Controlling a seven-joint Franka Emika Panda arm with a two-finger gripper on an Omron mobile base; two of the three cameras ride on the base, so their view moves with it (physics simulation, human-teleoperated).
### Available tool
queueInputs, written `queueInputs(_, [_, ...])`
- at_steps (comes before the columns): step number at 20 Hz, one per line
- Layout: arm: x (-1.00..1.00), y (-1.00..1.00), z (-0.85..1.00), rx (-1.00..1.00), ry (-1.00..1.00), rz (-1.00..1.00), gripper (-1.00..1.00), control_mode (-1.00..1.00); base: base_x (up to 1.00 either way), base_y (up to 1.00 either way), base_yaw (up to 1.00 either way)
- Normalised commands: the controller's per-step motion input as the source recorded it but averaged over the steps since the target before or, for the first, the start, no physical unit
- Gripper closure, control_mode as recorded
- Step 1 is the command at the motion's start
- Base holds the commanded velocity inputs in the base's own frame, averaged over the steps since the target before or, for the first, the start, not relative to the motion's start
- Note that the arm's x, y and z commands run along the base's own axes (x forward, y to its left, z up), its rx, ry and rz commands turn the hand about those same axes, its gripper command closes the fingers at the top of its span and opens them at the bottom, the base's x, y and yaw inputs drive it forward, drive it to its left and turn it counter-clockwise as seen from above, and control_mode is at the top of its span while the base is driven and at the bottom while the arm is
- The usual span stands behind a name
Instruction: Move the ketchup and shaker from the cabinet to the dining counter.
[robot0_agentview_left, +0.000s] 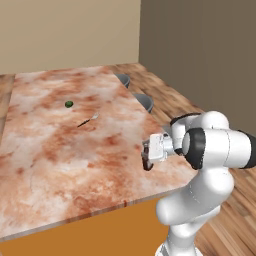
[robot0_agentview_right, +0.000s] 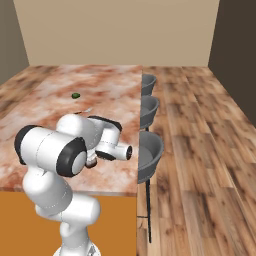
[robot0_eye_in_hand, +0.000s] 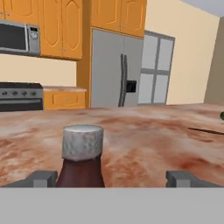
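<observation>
The mottled red-brown and white marble table (robot0_agentview_left: 60, 150) stretched away under beige walls, bearing a small green object (robot0_agentview_left: 69, 104) and a thin dark utensil (robot0_agentview_left: 87, 120), with grey round stools (robot0_agentview_right: 149, 152) along its right side. The white arm reached sideways, low over the near edge. Its claw (robot0_eye_in_hand: 111, 178) stood wide apart, fingers (robot0_eye_in_hand: 41, 178) clear of the squarish dark reddish ketchup (robot0_eye_in_hand: 82, 164) with its speckled grey cap, upright on the table.

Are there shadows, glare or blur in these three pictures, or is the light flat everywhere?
Left base view: flat light, dining counter without cast shadows or glare. Right base view: equally even, sharp edges. Hand view: the ketchup close up looks soft and coarse; the background is sharper.
</observation>
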Motion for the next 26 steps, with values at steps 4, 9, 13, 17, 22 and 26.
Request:
queueInputs(4, [0.0, 0.0, -0.18, 0.0, -0.01, -0.03, -1.0, -1.0, 0.0, 0.0, 0.0])
queueInputs(9, [-0.04, -0.11, -0.12, 0.0, 0.0, -0.04, -1.0, -1.0, 0.0, 0.0, 0.0])
queueInputs(13, [-0.17, -0.11, -0.14, 0.0, 0.0, -0.03, -1.0, -1.0, 0.0, 0.0, 0.0])
queueInputs(17, [-0.29, 0.0, -0.22, 0.0, 0.0, -0.03, -1.0, -1.0, 0.0, 0.0, 0.0])
queueInputs(22, [-0.18, 0.02, -0.16, 0.0, 0.0, -0.05, -1.0, -1.0, 0.0, 0.0, 0.0])
queueInputs(26, [0.0, 0.0, -0.01, 0.0, 0.0, -0.09, -1.0, -1.0, 0.0, 0.0, 0.0])
